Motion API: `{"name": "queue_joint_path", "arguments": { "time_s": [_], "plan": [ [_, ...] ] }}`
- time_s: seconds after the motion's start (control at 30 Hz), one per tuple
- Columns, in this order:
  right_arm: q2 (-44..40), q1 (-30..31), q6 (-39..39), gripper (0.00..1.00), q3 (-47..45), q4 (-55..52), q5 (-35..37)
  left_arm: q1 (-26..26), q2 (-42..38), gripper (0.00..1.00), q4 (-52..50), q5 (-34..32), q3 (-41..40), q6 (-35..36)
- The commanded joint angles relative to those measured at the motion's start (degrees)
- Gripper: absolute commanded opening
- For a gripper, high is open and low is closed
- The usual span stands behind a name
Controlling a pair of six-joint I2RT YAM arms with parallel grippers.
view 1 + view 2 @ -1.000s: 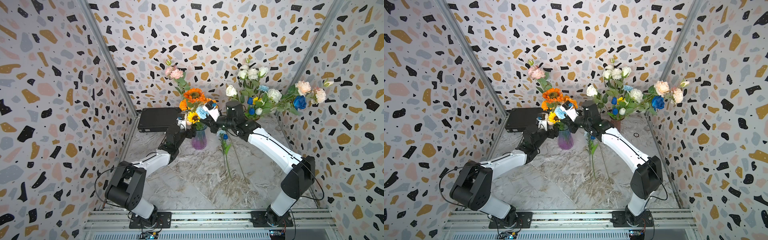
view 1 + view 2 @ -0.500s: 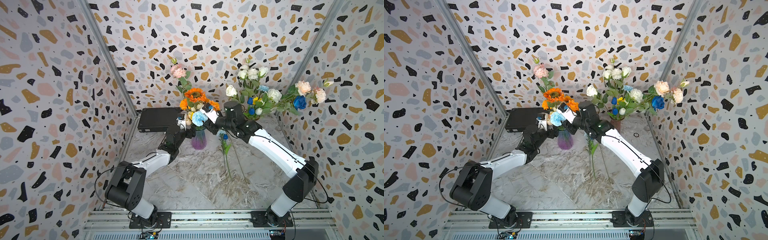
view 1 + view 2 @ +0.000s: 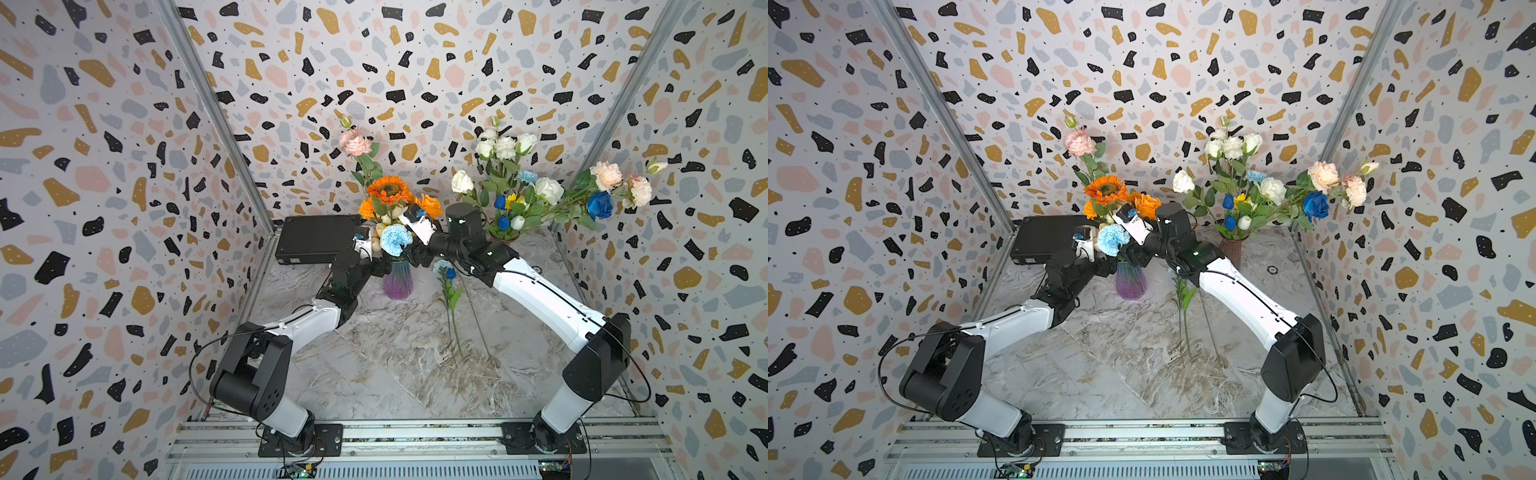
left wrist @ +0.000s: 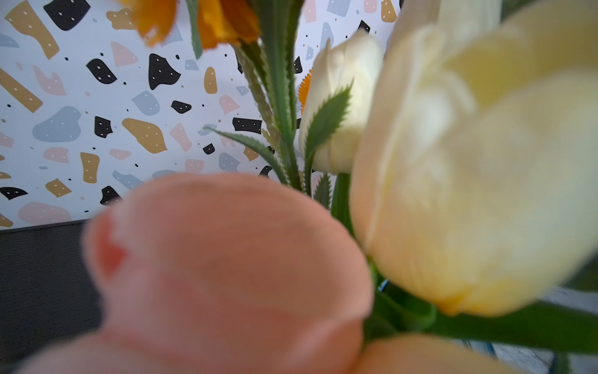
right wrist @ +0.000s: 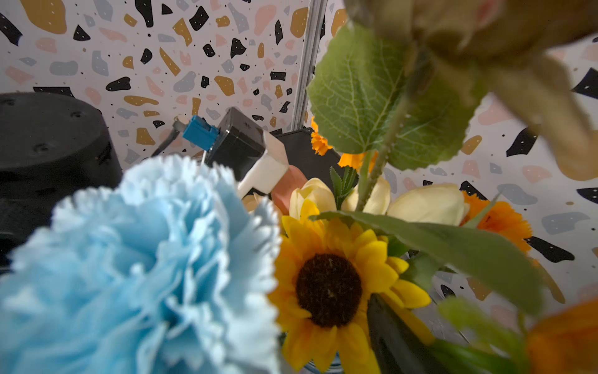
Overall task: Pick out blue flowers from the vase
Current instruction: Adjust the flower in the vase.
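Top views put the right gripper [image 3: 411, 258] just right of the neck of the purple vase [image 3: 397, 284], the left gripper [image 3: 376, 266] just left; both sets of jaws are hidden, so I cannot tell their state; a pale blue carnation [image 3: 395, 240] stands in the vase; 2 blue flowers [image 3: 443, 266] lie on the table [image 3: 374, 365] to its right.

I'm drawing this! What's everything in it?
purple vase: one, purple, centre
pale blue carnation: one, sky blue, in purple vase
orange flowers: three seen, orange, purple vase
pink carnation: one, pink, above orange flowers
loose blue flowers: two stems, blue, lying beside purple vase
brown vase: one, brown, at back
white roses: several, white, in brown vase
blue rose: one, deep blue, same vase
black box: one, black, back corner
left gripper: one, black, by purple vase
right gripper: one, black, by pale blue carnation
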Motion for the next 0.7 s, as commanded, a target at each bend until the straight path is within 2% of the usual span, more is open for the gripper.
{"name": "queue_joint_path", "arguments": {
  "time_s": [0.0, 0.43, 0.57, 0.67],
  "plan": [
    [-4.74, -0.03, 2.77, 0.75, -1.72, 6.49, -0.65, 0.25, -0.84, 0.85, 0.16, 0.07, 0.96, -0.23],
    [-8.72, 0.15, 7.17, 0.73, -7.59, 20.19, 1.10, 0.25, -1.05, 0.85, -0.41, 0.45, 0.96, -0.71],
    [-8.19, 0.15, 7.55, 0.72, -6.96, 20.74, 0.66, 0.26, -1.14, 0.85, -0.91, 0.60, 1.16, -0.54],
    [-6.53, 0.32, 7.57, 0.76, -5.18, 17.72, -0.93, 0.24, -1.70, 0.85, -1.28, 0.60, 1.17, -0.37]
  ]
}}
